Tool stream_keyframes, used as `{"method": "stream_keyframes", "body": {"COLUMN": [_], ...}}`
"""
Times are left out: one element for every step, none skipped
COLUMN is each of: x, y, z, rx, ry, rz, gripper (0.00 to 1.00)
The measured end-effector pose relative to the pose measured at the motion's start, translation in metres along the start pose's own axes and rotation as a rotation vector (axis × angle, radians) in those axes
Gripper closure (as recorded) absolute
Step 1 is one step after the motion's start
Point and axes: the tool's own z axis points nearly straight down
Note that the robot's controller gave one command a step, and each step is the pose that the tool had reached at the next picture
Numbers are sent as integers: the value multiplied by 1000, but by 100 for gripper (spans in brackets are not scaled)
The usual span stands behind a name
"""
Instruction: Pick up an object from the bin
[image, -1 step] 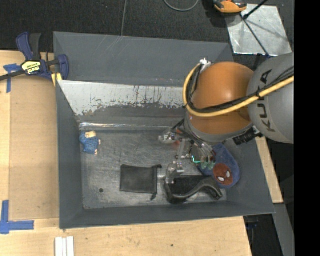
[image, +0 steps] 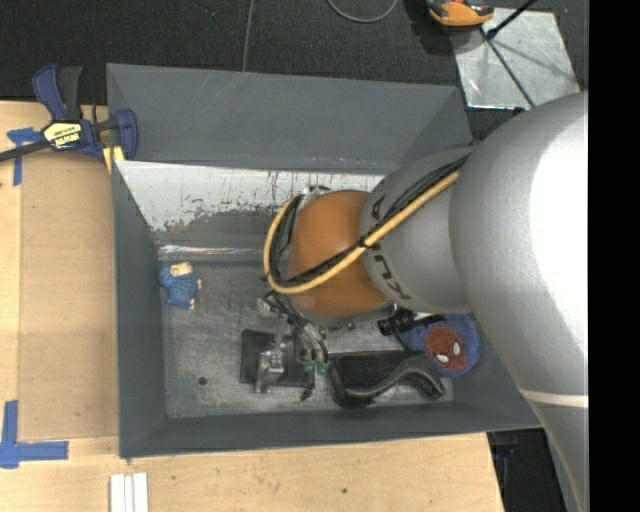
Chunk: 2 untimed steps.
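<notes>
Camera view: orange cover (image: 335, 245) hides most of claw (image: 292, 350) over black block (image: 258, 360).

Arm (image: 500, 200) angled down, gripper (image: 288, 352) at its low end
Directly above the gripper sits the orange cover (image: 330, 255); a yellow cable (image: 410, 205) loops round it and runs back along the grey arm.

Robotics lab: an industrial arm (image: 500, 220) over a grey metal bin (image: 140, 330).

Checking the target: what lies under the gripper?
A black flat thing on the bin floor, beside a black curved handle. The gripper covers its right part.
</notes>
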Motion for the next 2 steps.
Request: {"method": "stream_keyframes", "body": {"x": [7,11], "y": [-3,4], "z": [-29,-28], "rx": [0,1], "ry": [2,4], "rz": [82,77], "gripper": [0,0]}}
